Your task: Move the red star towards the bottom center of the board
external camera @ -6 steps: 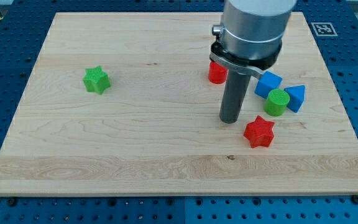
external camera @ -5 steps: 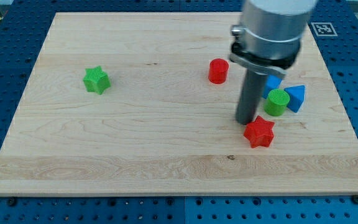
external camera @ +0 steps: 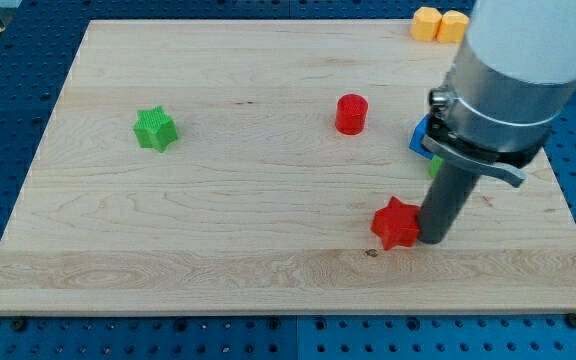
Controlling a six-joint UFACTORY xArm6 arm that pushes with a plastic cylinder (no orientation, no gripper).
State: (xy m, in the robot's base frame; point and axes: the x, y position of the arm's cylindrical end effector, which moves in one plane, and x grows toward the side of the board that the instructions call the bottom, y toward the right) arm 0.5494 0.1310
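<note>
Red star [external camera: 395, 223] lay in the lower right part of the frame, a little right of the table's [external camera: 168, 260] bottom centre and close to the near edge. My tip [external camera: 433, 240] stood touching the star's right side, which suited a push toward the frame's left, the way the star had to go to reach the bottom centre. By my judgement the push was under way and the star needed only a short slide further left.

The end effector was a plain rod with no jaws, so it neither opened nor closed and held nothing; it only pressed against the star's flank. Because the contact was on one point of the star, the block could turn and slip off the tip.

Farther back, a red cylinder [external camera: 350, 114] stood near the frame's middle, well apart from the star. A green star [external camera: 155, 129] sat at the left. Behind the arm, a blue block [external camera: 420, 138] and a sliver of a green block [external camera: 433, 165] showed, mostly hidden. At the upper right edge two yellow-orange blocks [external camera: 439, 24] sat side by side.
</note>
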